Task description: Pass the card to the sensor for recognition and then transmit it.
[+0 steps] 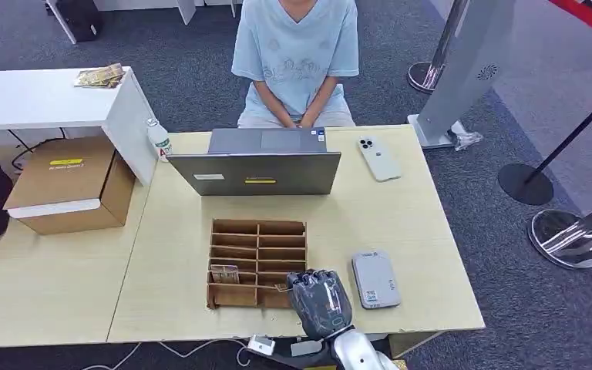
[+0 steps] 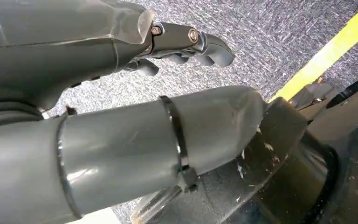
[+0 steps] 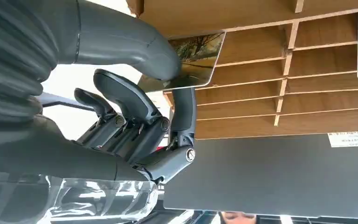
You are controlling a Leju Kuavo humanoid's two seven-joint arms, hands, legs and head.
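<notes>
A brown wooden card rack point(image 1: 258, 262) with several slots stands on the table in front of a grey laptop point(image 1: 256, 171). My right hand point(image 1: 320, 302) is at the rack's near right corner. In the right wrist view the right hand point(image 3: 135, 107) pinches a picture card point(image 3: 196, 58) between thumb and a finger, at a slot of the rack point(image 3: 279, 70). Another card point(image 1: 224, 274) stands in a near left slot. The grey card sensor point(image 1: 375, 279) lies flat to the right of the rack. My left hand point(image 2: 135, 93) hangs over carpet, fingers curled, holding nothing.
A person in a light blue shirt point(image 1: 296, 54) sits behind the laptop. A white phone point(image 1: 378, 159) lies at the table's far right, a bottle point(image 1: 158, 140) at its far left. A cardboard box point(image 1: 69, 183) sits on the left table. Stanchion bases point(image 1: 570, 235) stand on the floor right.
</notes>
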